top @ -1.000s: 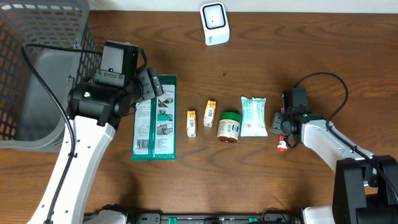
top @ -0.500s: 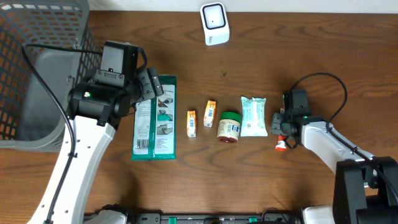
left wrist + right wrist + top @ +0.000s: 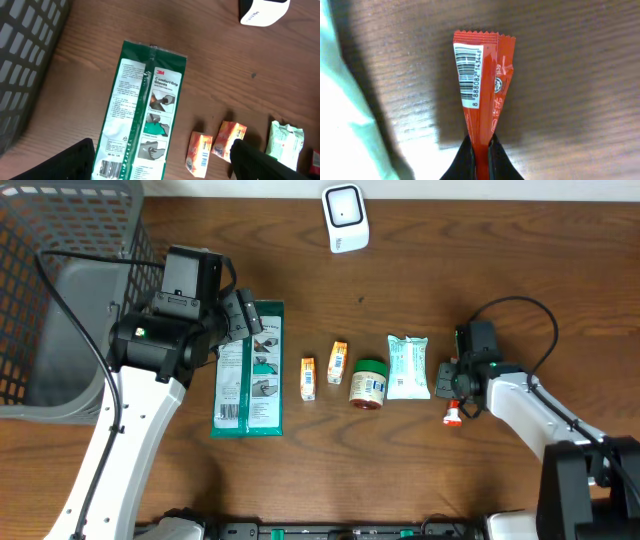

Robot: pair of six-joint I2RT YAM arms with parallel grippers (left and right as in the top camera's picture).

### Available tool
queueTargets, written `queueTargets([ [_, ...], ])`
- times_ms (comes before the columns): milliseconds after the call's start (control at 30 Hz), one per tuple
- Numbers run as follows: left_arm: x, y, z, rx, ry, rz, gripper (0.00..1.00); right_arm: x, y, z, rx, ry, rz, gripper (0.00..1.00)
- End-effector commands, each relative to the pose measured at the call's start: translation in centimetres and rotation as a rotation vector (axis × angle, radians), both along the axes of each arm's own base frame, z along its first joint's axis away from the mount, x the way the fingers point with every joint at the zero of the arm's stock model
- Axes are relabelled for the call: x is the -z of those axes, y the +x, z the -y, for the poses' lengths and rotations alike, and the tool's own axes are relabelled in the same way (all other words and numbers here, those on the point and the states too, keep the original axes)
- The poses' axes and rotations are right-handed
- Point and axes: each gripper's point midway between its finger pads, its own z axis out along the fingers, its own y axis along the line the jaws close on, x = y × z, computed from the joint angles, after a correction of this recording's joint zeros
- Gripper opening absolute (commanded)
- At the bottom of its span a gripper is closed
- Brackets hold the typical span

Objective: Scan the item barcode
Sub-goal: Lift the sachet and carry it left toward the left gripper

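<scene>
- Right gripper (image 3: pixel 455 394): jaws fully closed, pinching a red sachet (image 3: pixel 479 85) near its middle. The sachet is held just above the wooden worktop (image 3: pixel 450 260), toward its right edge. Its barcode label faces up in the wrist view, and the crimped end points away from the fingers (image 3: pixel 465 162).
- From overhead only the sachet's red-and-white tip shows past the gripper, just beside a pale green soft pack (image 3: pixel 408 367).
- Left gripper (image 3: pixel 240 320): jaws spread wide, holding nothing. It hangs over the top end of a long green glove packet (image 3: pixel 145 115), which lies flat toward the left side.
- In a row across the middle, between the packet and the soft pack: two small orange boxes (image 3: pixel 308 378) (image 3: pixel 338 362), then a green-lidded jar (image 3: pixel 368 383) on its side. All are apart from one another.
- A white scanner (image 3: pixel 343 218) stands at the far edge, near its middle, well apart from the sachet.
- A grey mesh basket (image 3: pixel 60 280) sits at the far left corner.
</scene>
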Motion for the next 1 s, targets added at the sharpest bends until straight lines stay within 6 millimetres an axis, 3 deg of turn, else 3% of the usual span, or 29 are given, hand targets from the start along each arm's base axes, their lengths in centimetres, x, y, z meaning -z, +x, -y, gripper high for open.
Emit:
queueTargets([
  [0, -0.7, 0.3, -0.5, -0.012, 0.016, 0.019, 0.87, -3.8, 2.1, -0.4, -0.005, 0.028, 0.106, 0.01],
  [400, -0.7, 0.3, -0.5, -0.012, 0.016, 0.019, 0.87, -11.6, 3.0, -5.3, -0.056, 0.461, 0.302, 0.01],
  [567, -0.7, 0.3, -0.5, -0.012, 0.016, 0.019, 0.87, -13.2, 3.8, -6.9, -0.087, 0.58, 0.348, 0.01],
  [967, -0.9, 0.6, -0.4, -0.012, 0.012, 0.035, 0.87, -16.6, 5.7, -8.7, -0.076, 0.748, 0.451, 0.01],
])
